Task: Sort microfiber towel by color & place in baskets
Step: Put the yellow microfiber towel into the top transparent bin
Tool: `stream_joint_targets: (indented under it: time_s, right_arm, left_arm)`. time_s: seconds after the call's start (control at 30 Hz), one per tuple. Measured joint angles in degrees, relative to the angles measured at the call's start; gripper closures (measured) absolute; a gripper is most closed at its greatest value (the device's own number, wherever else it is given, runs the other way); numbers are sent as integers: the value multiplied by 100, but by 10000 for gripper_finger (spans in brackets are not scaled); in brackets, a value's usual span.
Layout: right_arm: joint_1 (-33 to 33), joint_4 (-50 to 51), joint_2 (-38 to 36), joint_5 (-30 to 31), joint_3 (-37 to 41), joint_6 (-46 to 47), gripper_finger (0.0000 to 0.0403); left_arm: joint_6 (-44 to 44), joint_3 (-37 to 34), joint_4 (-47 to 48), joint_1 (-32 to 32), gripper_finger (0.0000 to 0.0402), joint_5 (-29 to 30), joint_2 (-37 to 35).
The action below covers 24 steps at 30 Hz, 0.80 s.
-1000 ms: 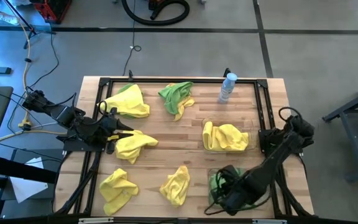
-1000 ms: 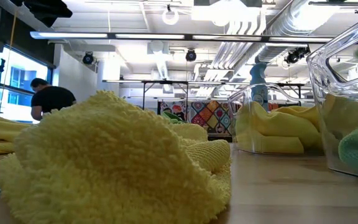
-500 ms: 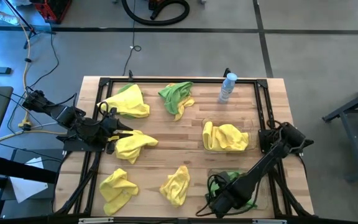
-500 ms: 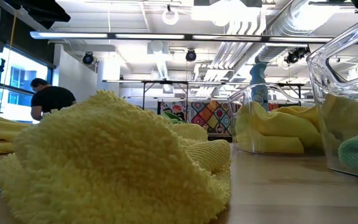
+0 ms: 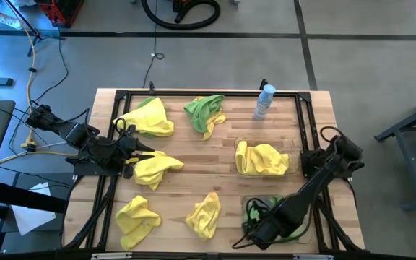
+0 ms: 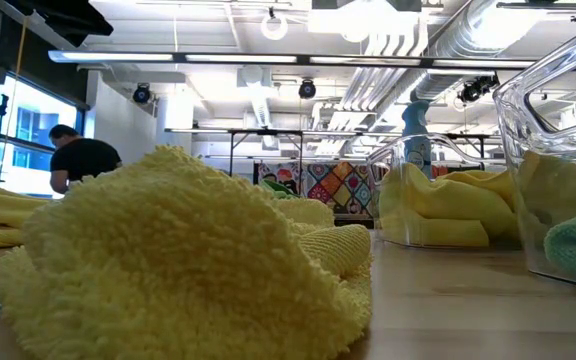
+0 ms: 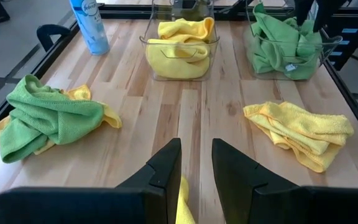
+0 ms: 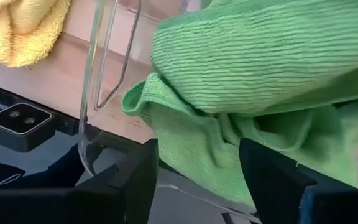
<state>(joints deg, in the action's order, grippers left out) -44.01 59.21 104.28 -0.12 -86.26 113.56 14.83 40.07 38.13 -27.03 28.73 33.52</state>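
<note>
My left gripper [image 5: 141, 154] sits high over the table's left middle, nearly shut above a yellow microfiber towel [image 5: 156, 167]. My right gripper [image 8: 197, 152] hangs open over the near right basket [image 5: 245, 204]. A green towel [image 8: 260, 74] lies bunched in that basket, beyond the spread fingers; whether they touch it cannot be told. The far right basket [image 5: 237, 146] holds yellow towels [image 5: 266, 159]. Other towels lie loose on the table: a yellow one [image 5: 149, 118], a green one on a yellow one [image 5: 206, 112], and two yellow ones [image 5: 137, 219] [image 5: 204, 214]. My left gripper has nothing between its two fingers, coming in high from the table's left. Only a sliver of cloth shows through the gap between the fingers. The towel lies rumpled on the table.
A clear spray bottle with a blue cap [image 5: 264, 102] stands at the far edge. A black metal frame [image 5: 305, 123] runs around the table. Bare wood [image 7: 191, 118] lies between the loose towels and the baskets. A person [image 6: 80, 160] stands far back in the room.
My right gripper has moved a little toward the table's near edge over the near basket. The green towel, seen high at the basket's top a second ago, has sunk lower inside it. My left arm has kept still.
</note>
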Motion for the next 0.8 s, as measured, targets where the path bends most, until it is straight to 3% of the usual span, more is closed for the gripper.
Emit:
stream_joint_targets:
  time_s: [0.5, 0.8]
  right_arm:
    - [186, 618, -342, 109, -2, -145, 182]
    - [494, 282, -343, 665, -2, -151, 182]
  left_arm:
    - [227, 0, -74, 0, 326, -19, -8]
    - [-39, 0, -63, 0, 326, -665, -58]
